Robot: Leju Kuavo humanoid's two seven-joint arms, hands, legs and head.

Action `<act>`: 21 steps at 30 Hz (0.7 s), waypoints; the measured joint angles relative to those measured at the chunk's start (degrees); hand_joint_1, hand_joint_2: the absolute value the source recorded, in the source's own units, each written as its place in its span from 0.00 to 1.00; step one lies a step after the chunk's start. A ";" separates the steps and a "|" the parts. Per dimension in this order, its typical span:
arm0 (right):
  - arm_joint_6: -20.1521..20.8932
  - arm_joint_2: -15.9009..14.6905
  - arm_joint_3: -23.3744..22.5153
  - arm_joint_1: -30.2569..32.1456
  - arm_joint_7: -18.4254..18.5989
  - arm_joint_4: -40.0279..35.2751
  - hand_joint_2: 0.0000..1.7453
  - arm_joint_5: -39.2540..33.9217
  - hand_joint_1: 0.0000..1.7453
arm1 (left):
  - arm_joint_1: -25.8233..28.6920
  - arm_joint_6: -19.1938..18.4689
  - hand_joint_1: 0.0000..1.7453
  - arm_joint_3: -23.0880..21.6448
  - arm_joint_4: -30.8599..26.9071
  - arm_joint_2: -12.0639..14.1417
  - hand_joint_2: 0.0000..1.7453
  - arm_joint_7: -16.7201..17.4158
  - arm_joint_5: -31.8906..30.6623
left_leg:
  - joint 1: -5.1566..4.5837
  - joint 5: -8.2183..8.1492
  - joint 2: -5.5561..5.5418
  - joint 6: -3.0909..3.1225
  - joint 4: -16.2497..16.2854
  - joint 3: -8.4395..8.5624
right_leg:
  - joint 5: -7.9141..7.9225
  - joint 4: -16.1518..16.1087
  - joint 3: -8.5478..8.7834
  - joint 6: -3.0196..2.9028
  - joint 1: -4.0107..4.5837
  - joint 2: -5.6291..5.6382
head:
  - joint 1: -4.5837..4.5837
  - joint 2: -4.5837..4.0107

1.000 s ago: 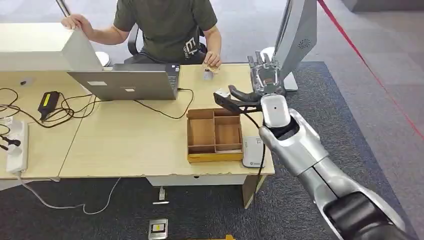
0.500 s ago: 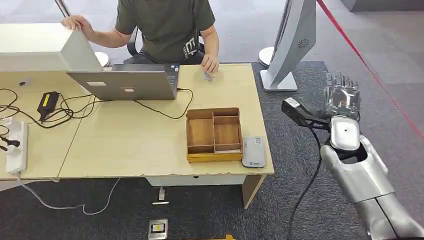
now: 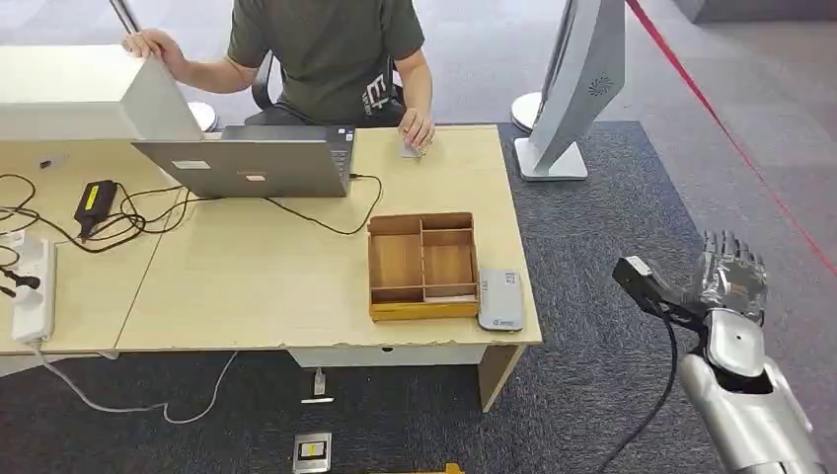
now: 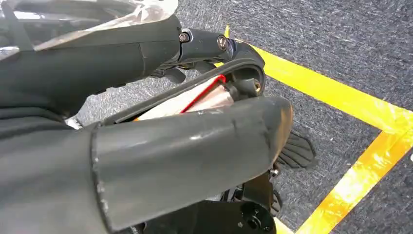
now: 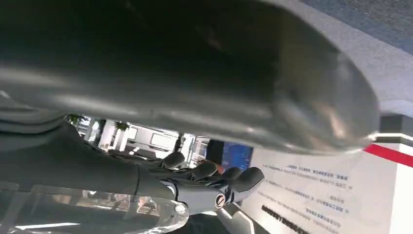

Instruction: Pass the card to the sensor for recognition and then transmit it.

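Head view: card (image 3: 410,150) lies flat on desk (image 3: 247,286) at 12 o'clock edge, under a person's hand (image 3: 417,129). Sensor (image 3: 501,298) sits at desk's 4 o'clock corner, touching wooden tray (image 3: 422,265). Right hand (image 3: 728,277) is raised over carpet (image 3: 612,247), well apart from desk, fingers extended, holding nothing. Left hand (image 4: 146,146): grip state cannot be told.

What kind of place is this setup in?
Likely an office or demo-hall reception desk: a person seated behind a wooden desk with a laptop, grey carpet, and a red barrier line.
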 joint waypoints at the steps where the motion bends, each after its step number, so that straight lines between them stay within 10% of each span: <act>1: 0.00 0.04 -0.46 0.19 0.00 0.35 0.00 0.00 0.00 | -0.03 0.00 0.00 0.00 0.00 0.00 0.00 0.00 0.00 | 0.00 0.00 0.00 0.00 0.00 0.00 | 0.00 0.00 0.00 0.00 0.00 0.00 | 0.02 0.02; 14: -0.13 0.96 -3.80 1.61 -0.37 3.48 0.00 -1.29 0.00 | -0.19 0.42 0.00 0.02 0.00 -0.26 0.00 -0.22 0.00 | 0.01 0.00 0.01 0.00 0.00 0.04 | -0.02 0.00 0.02 0.00 0.01 0.00 | 0.04 0.02; 21: -12.47 3.80 -6.27 2.98 -11.26 16.58 0.00 -12.12 0.00 | -0.26 1.97 0.00 0.09 0.00 -0.79 0.00 -0.55 0.15 | 0.01 -0.06 0.02 -0.01 -0.01 0.04 | -0.08 -0.02 -0.04 -0.03 0.01 0.01 | 0.00 0.00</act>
